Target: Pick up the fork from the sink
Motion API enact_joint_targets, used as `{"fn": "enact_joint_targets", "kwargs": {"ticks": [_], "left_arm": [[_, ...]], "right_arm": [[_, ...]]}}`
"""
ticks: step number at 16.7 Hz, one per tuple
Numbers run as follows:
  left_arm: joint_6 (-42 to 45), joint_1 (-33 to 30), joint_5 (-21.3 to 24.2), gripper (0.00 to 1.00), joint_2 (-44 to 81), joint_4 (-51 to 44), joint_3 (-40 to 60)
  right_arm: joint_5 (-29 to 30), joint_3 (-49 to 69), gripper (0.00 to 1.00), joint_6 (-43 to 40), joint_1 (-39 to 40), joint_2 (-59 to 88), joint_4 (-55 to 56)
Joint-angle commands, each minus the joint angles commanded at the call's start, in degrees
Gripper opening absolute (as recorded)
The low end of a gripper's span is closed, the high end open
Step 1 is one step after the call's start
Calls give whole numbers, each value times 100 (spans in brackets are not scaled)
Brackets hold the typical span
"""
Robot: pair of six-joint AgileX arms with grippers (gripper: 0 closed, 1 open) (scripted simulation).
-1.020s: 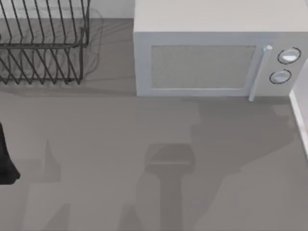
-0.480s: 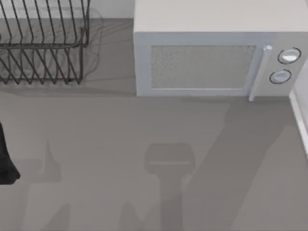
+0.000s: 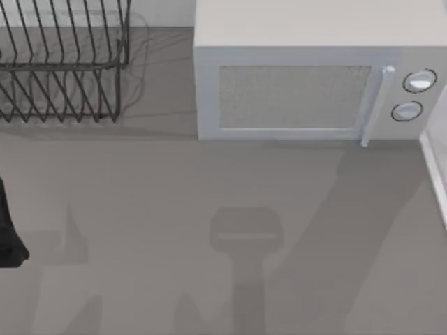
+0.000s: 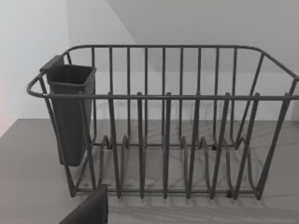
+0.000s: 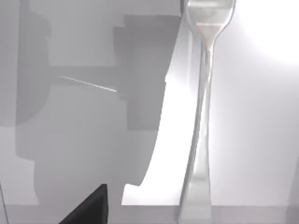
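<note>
**Fork Seen Close in the Right Wrist View**

No readable writing is found on any item. The slim, shiny silver metal fork (image 5: 202, 107) is seen lying on a pale white surface (image 5: 261, 140) in the right wrist view. The dark wire dish rack (image 4: 163, 126) carries a dark plastic cutlery cup (image 4: 70, 112); nothing is seen inside either. A white microwave (image 3: 307, 84) stands on the grey worktop (image 3: 174, 195). The state of either gripper cannot be told.
</note>
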Motion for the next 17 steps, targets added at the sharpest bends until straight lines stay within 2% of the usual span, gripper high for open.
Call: {"fn": "enact_joint_targets", "kwargs": {"ticks": [8, 14, 17], "left_arm": [[0, 0, 0, 100, 0, 0, 0], [0, 0, 0, 100, 0, 0, 0], [0, 0, 0, 100, 0, 0, 0]], "right_arm": [[12, -962, 100, 12, -20, 1019, 2088], [13, -1077, 100, 13, -23, 1142, 2268], [13, -1077, 77, 13, -23, 1142, 2268]]}}
